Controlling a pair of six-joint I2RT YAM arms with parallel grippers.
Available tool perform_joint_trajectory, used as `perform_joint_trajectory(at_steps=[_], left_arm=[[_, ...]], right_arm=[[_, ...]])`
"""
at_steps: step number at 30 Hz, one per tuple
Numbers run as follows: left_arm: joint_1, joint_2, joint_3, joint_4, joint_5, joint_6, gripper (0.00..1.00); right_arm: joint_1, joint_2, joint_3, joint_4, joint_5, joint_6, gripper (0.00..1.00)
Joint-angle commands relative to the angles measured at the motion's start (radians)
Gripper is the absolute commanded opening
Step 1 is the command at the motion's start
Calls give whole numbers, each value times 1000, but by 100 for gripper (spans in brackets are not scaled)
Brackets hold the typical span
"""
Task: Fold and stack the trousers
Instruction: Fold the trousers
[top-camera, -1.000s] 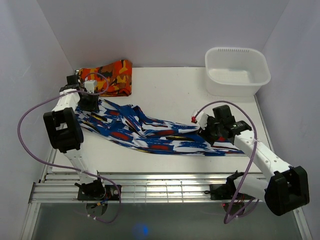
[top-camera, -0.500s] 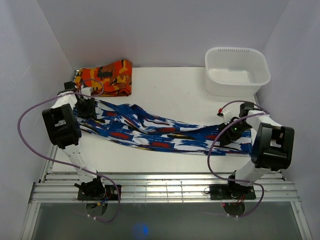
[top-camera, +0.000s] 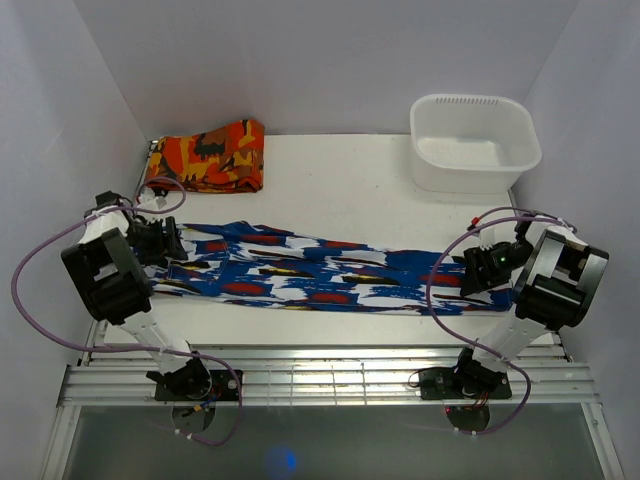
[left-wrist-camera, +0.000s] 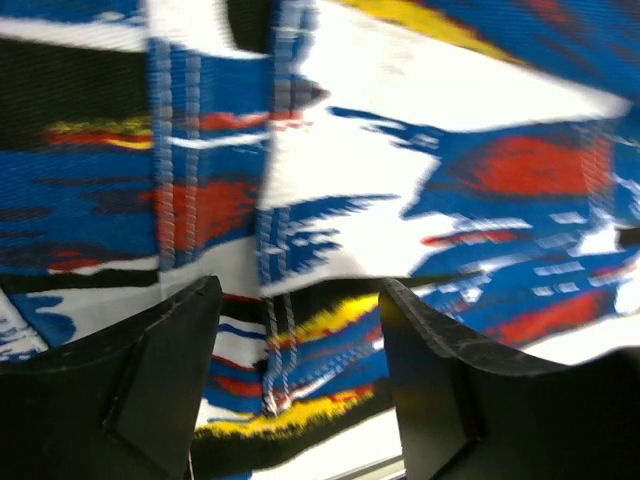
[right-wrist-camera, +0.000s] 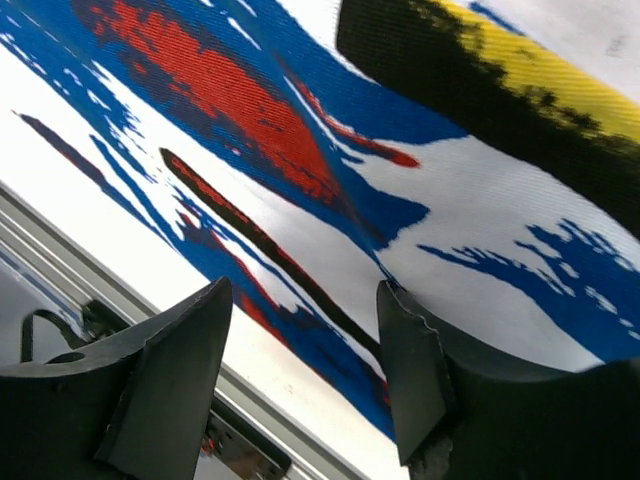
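Observation:
The blue-and-white streaky trousers (top-camera: 320, 275) lie stretched in a long flat band across the table, from left to right. My left gripper (top-camera: 160, 243) is low over their left end. In the left wrist view its jaws (left-wrist-camera: 298, 290) stand open, with the printed cloth (left-wrist-camera: 400, 180) and a stitched seam lying between and beyond them. My right gripper (top-camera: 482, 268) is low over the right end. In the right wrist view it (right-wrist-camera: 303, 290) is open above the cloth's near edge (right-wrist-camera: 300, 200), with nothing pinched between the fingers.
A folded orange-red-and-black cloth (top-camera: 207, 155) lies at the back left corner. A white tub (top-camera: 475, 140) stands at the back right. The table's near edge and metal rail (right-wrist-camera: 250, 400) run just below the trousers' right end.
Both arms have swung outward, away from each other. The trousers have gone from a long, creased band to a flatter, straighter one. Both ends now lie on the table.

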Motion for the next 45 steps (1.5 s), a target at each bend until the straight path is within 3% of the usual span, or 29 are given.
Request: perform_joint_trajectory(at_steps=[1,4,8,11,12,14,15,17,20,23,27,30,32,36,37,38,39,42,45], left_arm=[[-11,-130,55,-63,181,111,78],[-80,-202,80,-53,231,139,77],[-268,-214,94,33,170,105,75],[-327,-96,187,67,163,17,68],[-338,-55,260,59,159,-35,66],[-370,56,324,46,172,-63,66],[-385,85,348,33,172,-73,67],[-413,154,399,32,169,-80,70],[-439,227,456,27,153,-80,73],[-454,264,486,4,162,-51,74],[-462,309,484,-5,179,-36,75],[-460,324,461,-17,217,-25,68],[-462,329,436,-17,231,-17,57],[-463,332,431,12,228,-34,24],[-462,334,436,22,225,-40,4],[-462,335,444,45,219,-51,0],[-462,338,453,56,196,-69,0],[-462,360,512,85,170,-86,0],[-462,387,571,122,136,-108,0]], right_arm=[[13,11,119,-74,75,-79,67],[74,-9,165,-118,24,-65,66],[236,-78,153,-97,-24,-42,61],[457,-139,136,18,-44,50,50],[600,-150,134,59,-26,83,44],[735,-171,139,200,-10,166,40],[864,-176,141,255,28,197,39],[1052,-168,154,407,77,251,39],[1235,-90,215,542,136,286,41],[1356,60,350,563,177,305,47],[1439,210,467,640,174,355,59],[1475,305,518,671,165,381,60],[1487,370,544,656,153,400,59],[1508,427,495,632,130,387,44],[1511,438,484,616,127,384,40],[1516,441,472,607,122,383,35],[1518,444,452,599,110,383,25],[1522,438,412,589,108,389,8],[1527,432,392,589,96,397,8]])
